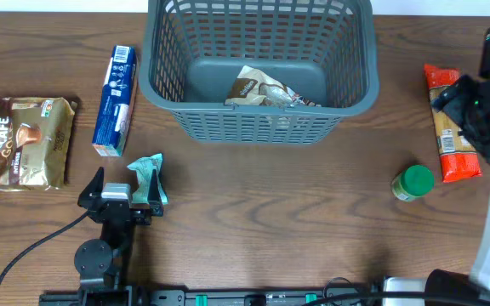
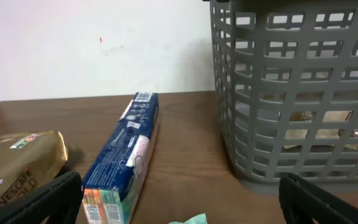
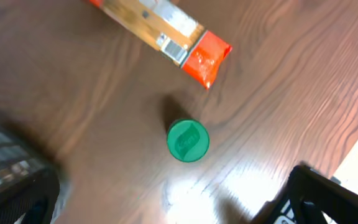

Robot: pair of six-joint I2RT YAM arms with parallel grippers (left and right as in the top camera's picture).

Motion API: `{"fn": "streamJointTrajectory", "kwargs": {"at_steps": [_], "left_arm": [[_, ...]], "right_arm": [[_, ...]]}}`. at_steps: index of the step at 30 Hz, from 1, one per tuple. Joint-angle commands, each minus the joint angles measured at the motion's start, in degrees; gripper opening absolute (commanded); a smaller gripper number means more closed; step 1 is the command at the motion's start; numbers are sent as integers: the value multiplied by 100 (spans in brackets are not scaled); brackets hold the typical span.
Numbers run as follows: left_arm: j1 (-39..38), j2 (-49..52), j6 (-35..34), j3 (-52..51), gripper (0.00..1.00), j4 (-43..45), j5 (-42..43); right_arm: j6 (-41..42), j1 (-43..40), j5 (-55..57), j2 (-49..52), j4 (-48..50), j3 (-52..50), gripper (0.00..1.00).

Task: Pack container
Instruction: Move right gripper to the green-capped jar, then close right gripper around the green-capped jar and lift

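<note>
The grey-teal slatted container (image 1: 258, 119) stands at the back middle of the table and holds a beige packet (image 1: 262, 87). In the left wrist view the container (image 2: 291, 93) is to the right. My left gripper (image 1: 122, 197) is open low over the table, with a small teal packet (image 1: 149, 174) by its right finger. In the left wrist view my fingers (image 2: 179, 196) are wide apart and the teal packet's tip (image 2: 190, 219) shows between them. My right gripper (image 1: 464, 104) is open and empty, held high over the right side; in the right wrist view (image 3: 173, 199) it looks down on a green-lidded jar (image 3: 188, 141).
A blue carton (image 1: 114, 100) (image 2: 123, 165) and a gold Nescafe pouch (image 1: 25, 140) (image 2: 17, 171) lie at the left. An orange-red packet (image 1: 451, 127) (image 3: 160, 31) and the green-lidded jar (image 1: 413, 182) are at the right.
</note>
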Motion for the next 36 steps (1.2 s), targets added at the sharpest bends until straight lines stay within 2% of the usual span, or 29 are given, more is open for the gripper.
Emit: {"fn": "streamJointTrajectory", "kwargs": {"at_steps": [1,6,14,20,25,36], "left_arm": [[-24,-37,55,-13,99,24,20],[-24,-37,55,-13,99,24,20],[-24,-37,55,-13,98,24,20],[-24,-37,55,-13,99,24,20],[-24,-37,55,-13,99,24,20],[-24,-37,55,-13,99,24,20]], "right_arm": [[356,-98,-103,15,345,-796,99],[562,-188,-516,15,1158,-2041,99],[1121,-503,-551,15,2229,-3668,99],[1088,-957,-586,15,2542,-4109,99],[682,-1213,-1128,15,3161,-4522,99],[597,-1233,-1320,15,3991,-5152,99]]}}
